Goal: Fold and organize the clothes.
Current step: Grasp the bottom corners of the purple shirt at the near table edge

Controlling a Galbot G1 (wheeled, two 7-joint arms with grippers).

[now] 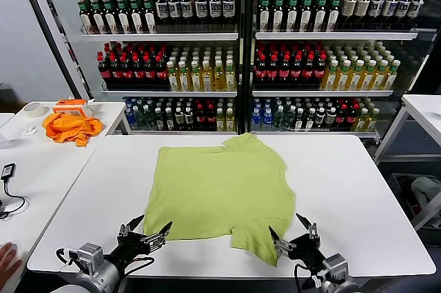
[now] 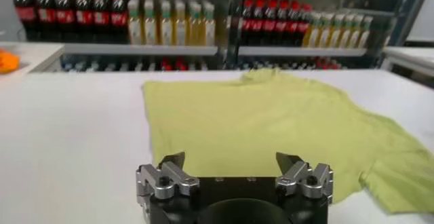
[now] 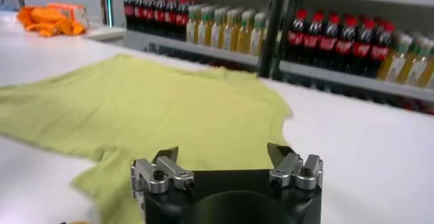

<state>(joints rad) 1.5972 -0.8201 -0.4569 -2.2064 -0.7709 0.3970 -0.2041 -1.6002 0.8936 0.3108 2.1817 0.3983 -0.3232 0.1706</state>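
Left gripper point(image 1: 150, 231) at the near table edge, jaws spread wide, holding nothing — fingertips just short of the T-shirt's near-left hem, not touching from what the left wrist view shows. Right gripper point(image 1: 295, 230) also spread wide and empty, sitting at the near-right sleeve; whether its left finger brushes the fabric is unclear.

T-shirt point(image 1: 217, 193), lime, lies mostly flat on the white table point(image 1: 358, 196), roughly centred. Near hem runs close to the front edge, one sleeve sticks out at the near right, the far end bunches slightly toward the shelves.

Bare table on both sides of the shirt, wider on the right. Side table at far left carries an orange cloth point(image 1: 71, 127) and a tape roll point(image 1: 33, 109). Behind — bottle shelves point(image 1: 241, 52) across the whole back.
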